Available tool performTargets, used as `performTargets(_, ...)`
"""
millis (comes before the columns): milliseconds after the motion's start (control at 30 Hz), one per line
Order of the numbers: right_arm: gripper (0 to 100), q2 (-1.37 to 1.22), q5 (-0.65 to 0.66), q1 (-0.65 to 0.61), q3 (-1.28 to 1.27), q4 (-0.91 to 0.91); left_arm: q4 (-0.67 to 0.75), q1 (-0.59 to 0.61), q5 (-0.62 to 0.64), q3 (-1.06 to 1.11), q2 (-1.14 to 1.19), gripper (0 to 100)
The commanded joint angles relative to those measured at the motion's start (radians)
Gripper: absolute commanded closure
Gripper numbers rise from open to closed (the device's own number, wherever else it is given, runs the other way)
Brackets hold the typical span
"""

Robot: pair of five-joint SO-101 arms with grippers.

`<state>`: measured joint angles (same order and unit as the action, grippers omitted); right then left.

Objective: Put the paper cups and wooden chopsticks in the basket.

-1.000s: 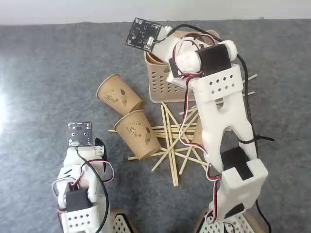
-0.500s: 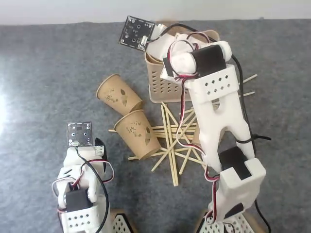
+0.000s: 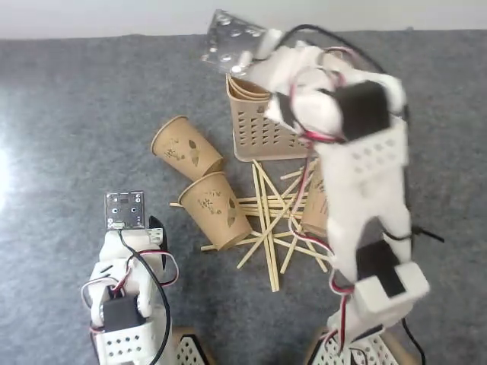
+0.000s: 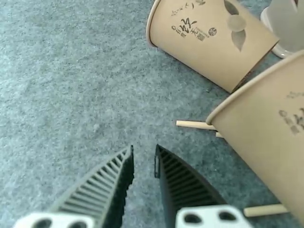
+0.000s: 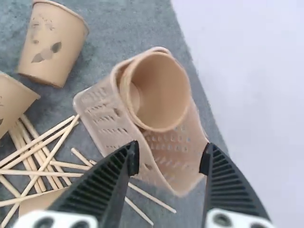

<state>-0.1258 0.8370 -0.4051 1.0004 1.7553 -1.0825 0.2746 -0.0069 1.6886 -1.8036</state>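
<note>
A beige basket (image 3: 259, 129) (image 5: 142, 135) stands at the table's far side with paper cups (image 3: 247, 87) (image 5: 159, 92) nested inside it. My right gripper (image 5: 168, 159) hovers open above the basket, holding nothing. Two paper cups (image 3: 185, 146) (image 3: 215, 209) lie on their sides left of the basket, also seen as one paper cup (image 4: 213, 35) and another paper cup (image 4: 270, 137). A third cup (image 3: 313, 201) is partly hidden under the right arm (image 3: 358, 152). Wooden chopsticks (image 3: 270, 220) (image 5: 38, 152) lie scattered in front of the basket. My left gripper (image 4: 143, 152) rests partly open and low near the front, short of the cups.
Grey carpet (image 3: 68, 114) covers the table, with open room on the left and far right. A white wall edge (image 3: 99, 19) runs along the back. The right arm spans the area from the front edge to the basket.
The right arm has risen and swung its wrist up and back from the basket, leaving the cup inside. The left arm has kept still.
</note>
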Motion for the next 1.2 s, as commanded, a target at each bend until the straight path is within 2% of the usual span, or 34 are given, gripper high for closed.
performTargets(0, 77.9, 0.120, -0.135, 0.113, -0.002, 0.036, 0.008, 0.005, -0.011, -0.004, -0.015, 93)
performTargets(133, 77.9, 0.217, -0.282, 0.249, -0.196, 0.038, 0.008, 0.005, -0.011, -0.004, -0.015, 93)
performTargets(267, 77.9, 0.335, -0.371, 0.366, -0.539, 0.035, 0.029, 0.002, -0.009, -0.004, -0.015, 93)
performTargets(467, 77.9, 0.486, -0.361, 0.397, -0.991, -0.091, 0.058, -0.003, -0.009, -0.004, -0.015, 93)
performTargets(600, 77.9, 0.575, -0.339, 0.398, -1.214, -0.189, 0.074, -0.032, -0.078, -0.004, -0.017, 93)
performTargets(733, 77.9, 0.657, -0.333, 0.412, -1.407, -0.305, 0.071, -0.097, -0.100, -0.015, -0.017, 93)
performTargets(967, 77.9, 0.806, -0.338, 0.565, -1.680, -0.463, 0.021, -0.166, -0.094, -0.154, -0.015, 88)
performTargets(1167, 77.9, 0.871, -0.356, 0.564, -1.952, -0.650, 0.012, -0.252, -0.098, -0.229, -0.014, 87)
